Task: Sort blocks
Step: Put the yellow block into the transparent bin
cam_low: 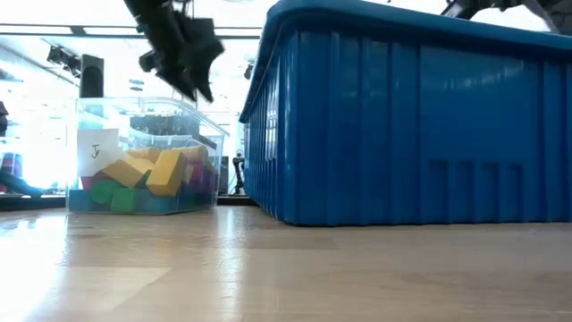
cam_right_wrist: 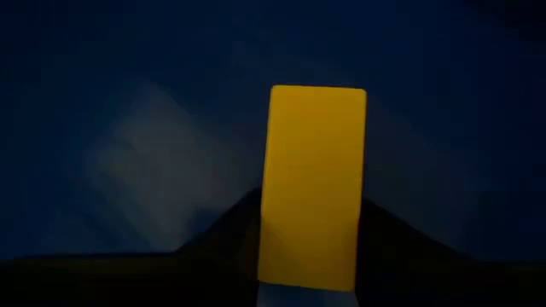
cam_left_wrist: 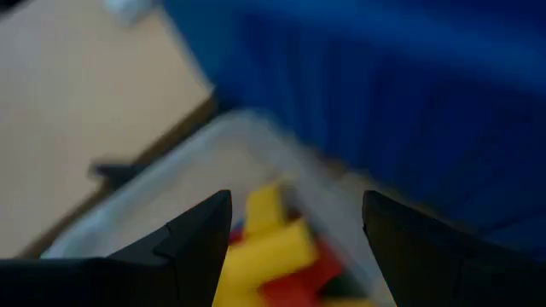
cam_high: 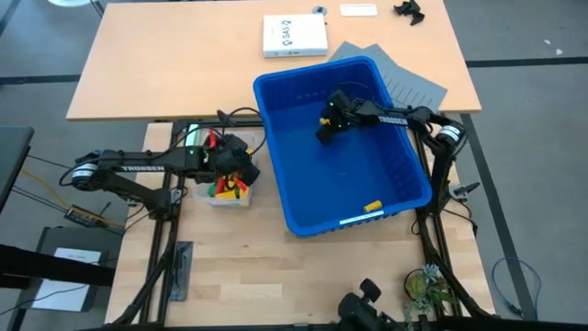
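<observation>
From above, your right tool (cam_high: pixel 327 124) reaches down inside the large blue plastic bin (cam_high: pixel 404 198); your left tool (cam_high: pixel 241 165) hovers over the small clear plastic tub (cam_low: pixel 143 161) of mixed blocks (cam_low: pixel 152 174) on the bench (cam_low: pixel 286 268). Your left wrist view shows its fingers (cam_left_wrist: pixel 196 247) spread, empty. Your right wrist view shows fingers pinching a yellow rectangular plastic brick (cam_right_wrist: pixel 314 183).

Light wood table (cam_high: pixel 239 267) butts against a second tan table (cam_high: pixel 184 64); grey floor (cam_high: pixel 524 138) beyond. Behind it, a bright, washed-out room (cam_low: pixel 36 80) with glare.
</observation>
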Controlling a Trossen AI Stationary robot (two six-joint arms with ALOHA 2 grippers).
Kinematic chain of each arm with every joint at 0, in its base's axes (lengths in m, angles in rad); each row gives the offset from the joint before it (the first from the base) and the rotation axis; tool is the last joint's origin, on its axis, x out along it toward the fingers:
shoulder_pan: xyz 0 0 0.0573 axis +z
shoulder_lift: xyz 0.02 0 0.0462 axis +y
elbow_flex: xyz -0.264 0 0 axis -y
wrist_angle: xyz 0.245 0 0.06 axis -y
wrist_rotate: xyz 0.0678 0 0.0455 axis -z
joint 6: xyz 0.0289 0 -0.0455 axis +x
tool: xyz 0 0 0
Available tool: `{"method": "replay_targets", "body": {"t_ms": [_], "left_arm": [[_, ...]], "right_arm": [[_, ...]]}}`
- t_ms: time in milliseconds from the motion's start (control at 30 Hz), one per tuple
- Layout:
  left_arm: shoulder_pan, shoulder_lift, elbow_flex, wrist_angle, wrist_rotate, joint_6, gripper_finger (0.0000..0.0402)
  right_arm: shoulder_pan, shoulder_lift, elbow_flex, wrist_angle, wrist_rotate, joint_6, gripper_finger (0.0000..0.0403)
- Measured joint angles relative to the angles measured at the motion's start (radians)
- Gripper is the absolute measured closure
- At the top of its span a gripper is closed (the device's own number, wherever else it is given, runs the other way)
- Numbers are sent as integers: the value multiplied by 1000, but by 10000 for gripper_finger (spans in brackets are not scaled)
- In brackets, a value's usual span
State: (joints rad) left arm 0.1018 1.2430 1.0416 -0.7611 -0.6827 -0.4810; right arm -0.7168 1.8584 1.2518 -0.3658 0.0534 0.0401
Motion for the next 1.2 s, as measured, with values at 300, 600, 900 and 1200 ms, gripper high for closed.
{"method": "replay_targets", "body": {"t_ms": [300, 600, 900, 1200], "left_arm": [[-111, 0, 62, 326, 67, 501, 129], [-204, 68, 62, 694, 255, 1009, 129], [-274, 209, 62, 973, 288, 1234, 129], [-293, 279, 63, 1057, 367, 1238, 129]], "right_arm": [[102, -285, 0, -129, -400, -110, 274], [262, -476, 1, -175, -814, -15, 274], [455, -469, 1, -163, -886, 70, 274], [536, -430, 1, -94, -882, 141, 274]]}}
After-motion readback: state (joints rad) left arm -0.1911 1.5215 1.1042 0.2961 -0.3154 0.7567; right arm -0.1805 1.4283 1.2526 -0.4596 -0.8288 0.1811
